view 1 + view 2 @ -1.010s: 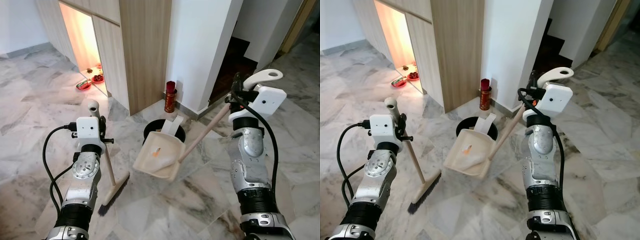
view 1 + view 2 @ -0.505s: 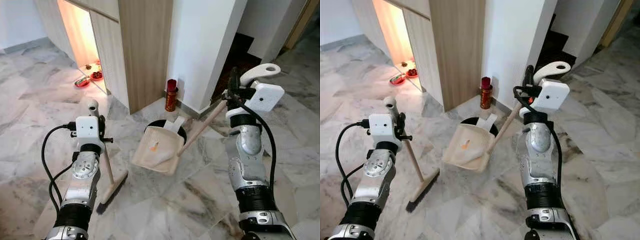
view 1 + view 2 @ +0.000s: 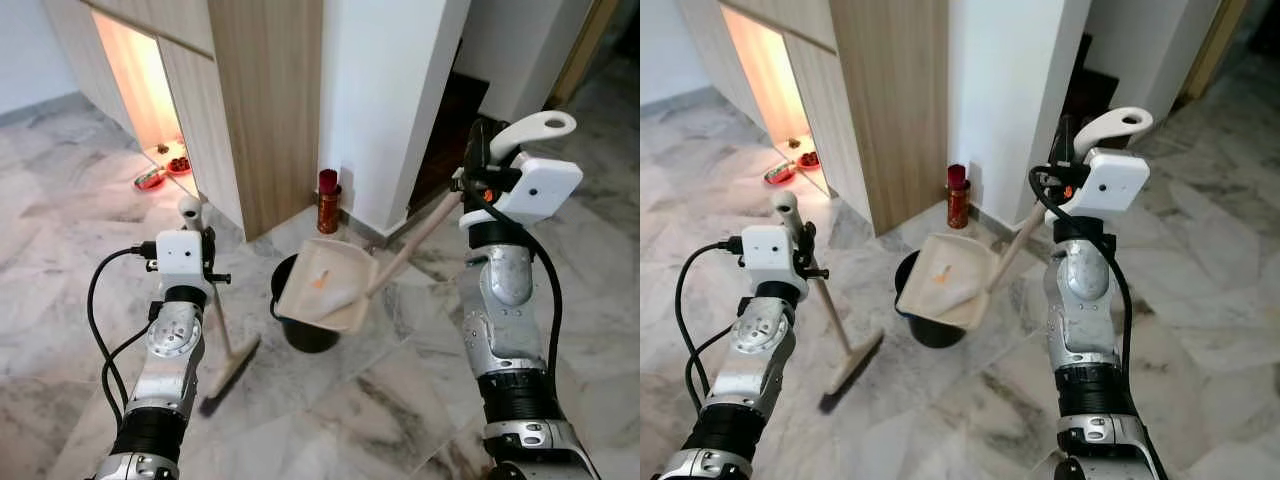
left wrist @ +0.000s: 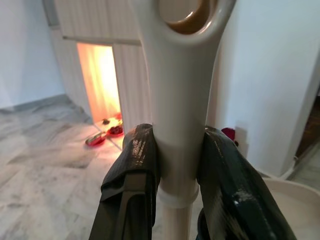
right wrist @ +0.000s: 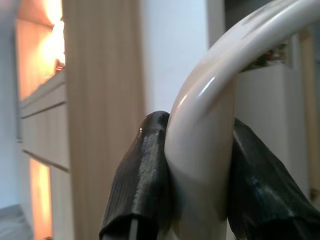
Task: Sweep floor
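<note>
Marble floor [image 3: 380, 400], grey-veined, glossy, laid in large slabs. At 12 o'clock from the robot a white wall pillar [image 3: 385, 100] with a light wood cabinet [image 3: 265, 100] beside it; at 10 o'clock an open, orange-lit niche [image 3: 140, 90] with small red dishes [image 3: 150, 180] on its floor. A red cylindrical holder [image 3: 327, 200] stands at the foot of the pillar, just behind the bucket. At 1 o'clock a dark opening [image 3: 445, 130] with stairs.

Black round bucket [image 3: 300, 325] sits on the floor straight ahead, between the arms. Its contents cannot be made out; the dustpan covers most of its mouth.

Dustpan [image 3: 325, 285], cream plastic, shallow scoop shape, is tilted over the bucket. A small orange scrap [image 3: 321, 281] and pale debris lie inside it. Its long pale handle [image 3: 415, 240] slopes up toward 2 o'clock to the right gripper [image 5: 197, 165], whose two black fingers [image 5: 145, 180] are clamped on the smooth curved handle top.

Broom [image 3: 225, 345], cream pole with a flat dark-bristled head [image 3: 230, 375], stands at 11 o'clock; head touches the floor, apart from the bucket. Left gripper [image 4: 177, 172] is closed tight on the pole just under its looped end, fingers [image 4: 132, 170] pressed to both sides.
</note>
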Robot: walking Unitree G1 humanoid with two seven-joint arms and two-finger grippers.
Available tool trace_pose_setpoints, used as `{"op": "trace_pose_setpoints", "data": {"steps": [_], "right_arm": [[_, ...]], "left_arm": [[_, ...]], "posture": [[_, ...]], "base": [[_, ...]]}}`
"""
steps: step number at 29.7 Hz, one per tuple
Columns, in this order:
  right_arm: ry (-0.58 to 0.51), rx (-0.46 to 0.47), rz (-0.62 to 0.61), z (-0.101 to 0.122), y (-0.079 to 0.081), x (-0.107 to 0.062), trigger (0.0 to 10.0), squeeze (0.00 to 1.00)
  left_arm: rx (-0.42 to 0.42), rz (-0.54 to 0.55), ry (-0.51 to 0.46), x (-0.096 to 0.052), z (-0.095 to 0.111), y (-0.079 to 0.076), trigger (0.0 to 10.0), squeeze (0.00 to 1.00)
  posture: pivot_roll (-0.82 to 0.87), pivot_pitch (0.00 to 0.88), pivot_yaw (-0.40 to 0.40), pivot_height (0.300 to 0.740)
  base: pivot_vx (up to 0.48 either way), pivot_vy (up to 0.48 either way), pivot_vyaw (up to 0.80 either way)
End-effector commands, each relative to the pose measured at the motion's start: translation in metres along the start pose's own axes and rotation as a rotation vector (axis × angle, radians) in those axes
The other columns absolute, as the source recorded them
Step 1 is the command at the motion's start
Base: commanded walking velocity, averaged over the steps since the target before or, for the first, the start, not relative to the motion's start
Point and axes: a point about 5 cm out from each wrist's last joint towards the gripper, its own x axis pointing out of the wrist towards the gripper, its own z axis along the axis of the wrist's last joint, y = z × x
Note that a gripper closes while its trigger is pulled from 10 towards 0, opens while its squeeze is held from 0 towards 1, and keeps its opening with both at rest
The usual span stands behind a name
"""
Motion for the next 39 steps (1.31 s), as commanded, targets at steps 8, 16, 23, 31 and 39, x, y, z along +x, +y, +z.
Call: {"op": "trace_pose_setpoints", "data": {"steps": [8,16,23,31,39], "right_arm": [[-0.107,0.036,0.03,0.0231,0.0088,0.0098,10.0,0.0],[-0.093,0.029,0.052,0.0208,0.0118,0.0074,10.0,0.0],[-0.091,0.04,0.055,0.0209,0.0124,0.0078,10.0,0.0],[-0.076,0.047,0.068,0.019,0.0153,0.007,10.0,0.0],[-0.064,0.044,0.079,0.0178,0.0161,0.0073,10.0,0.0]], "left_arm": [[0.011,0.007,-0.064,0.0054,0.0135,0.0017,10.0,0.0],[0.013,0.016,-0.063,0.0038,0.0126,0.0028,10.0,0.0],[0.01,0.018,-0.063,0.0039,0.0128,0.0023,10.0,0.0],[0.014,0.026,-0.059,0.0029,0.0118,0.0047,10.0,0.0],[0.017,0.033,-0.058,0.0034,0.0118,0.0066,10.0,0.0]], "posture": [[0.04,0.0,-0.034,0.74],[0.04,0.0,-0.041,0.74],[0.04,0.0,-0.043,0.74],[0.04,0.0,-0.045,0.74],[0.04,0.0,-0.045,0.74]], "base": [[0.296,0.0,0.0],[0.299,0.0,0.37],[0.297,0.0,0.0],[0.299,0.0,0.0],[0.297,0.0,0.0]]}}
